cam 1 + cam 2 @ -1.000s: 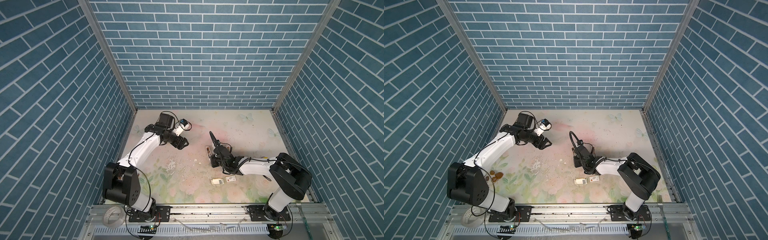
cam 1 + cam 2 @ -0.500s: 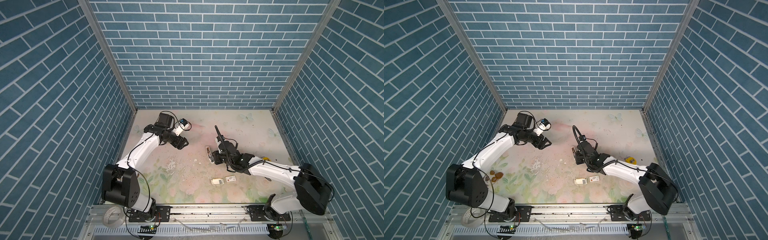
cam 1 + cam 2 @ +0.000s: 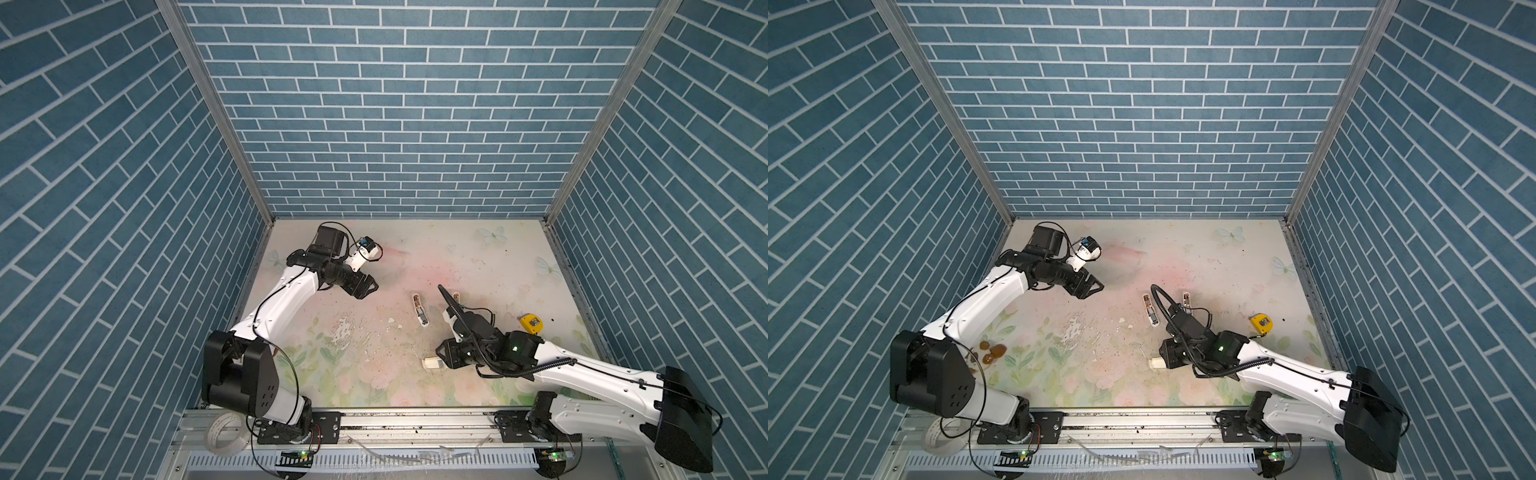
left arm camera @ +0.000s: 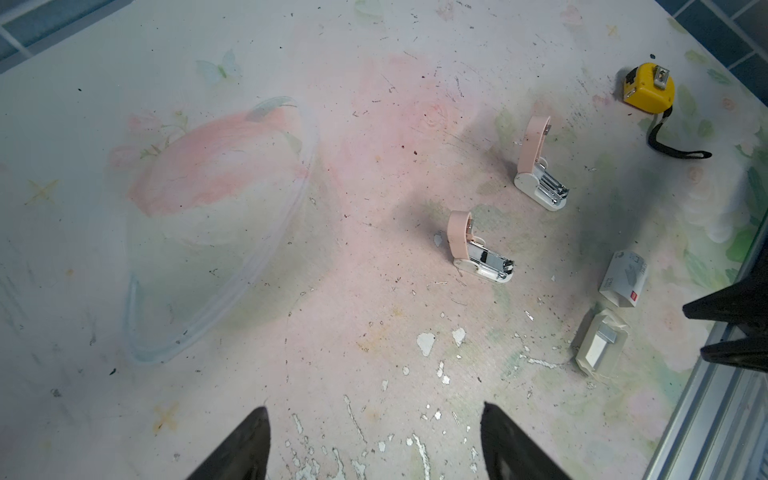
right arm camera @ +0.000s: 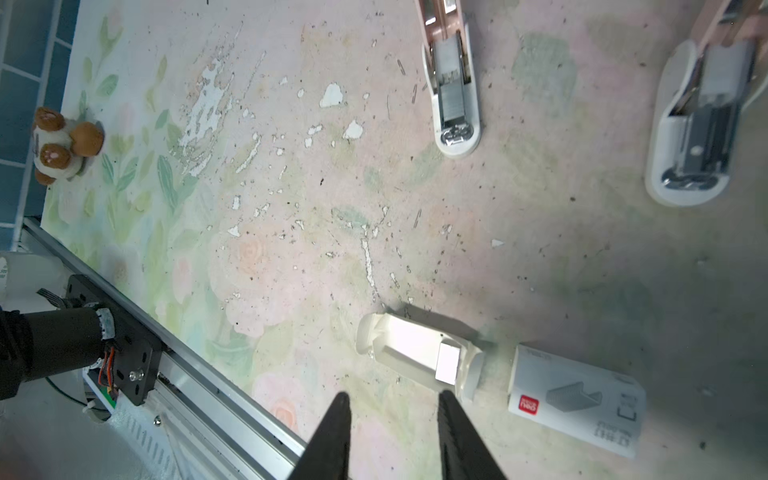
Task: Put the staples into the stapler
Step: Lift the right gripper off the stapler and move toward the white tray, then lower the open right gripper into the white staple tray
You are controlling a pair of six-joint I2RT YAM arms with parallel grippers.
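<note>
Two staplers stand swung open mid-table, pink tops raised: one (image 3: 419, 311) (image 4: 478, 253) (image 5: 455, 95) in plain sight, its twin (image 4: 538, 174) (image 5: 698, 137) partly behind my right arm in both top views. The staples (image 5: 448, 363) (image 4: 607, 332) are a short silver block in a small white cardboard tray (image 5: 399, 340) (image 3: 430, 363) nearer the front. My right gripper (image 5: 394, 395) (image 3: 1169, 357) hovers just short of the tray, open and empty. My left gripper (image 4: 374, 407) (image 3: 368, 286) hangs wide open and empty at the back left, far from the staplers.
A white sleeve with a red mark (image 5: 573, 399) (image 4: 623, 278) lies beside the tray. A yellow tape measure (image 3: 530, 322) (image 4: 648, 87) sits at the right. A small brown plush toy (image 3: 990, 353) (image 5: 62, 145) is at the left. The metal rail (image 5: 216, 374) borders the front.
My right arm has drawn back from the staplers toward the front and now sits over the tray, its jaws opening on the way. The left arm has not moved.
</note>
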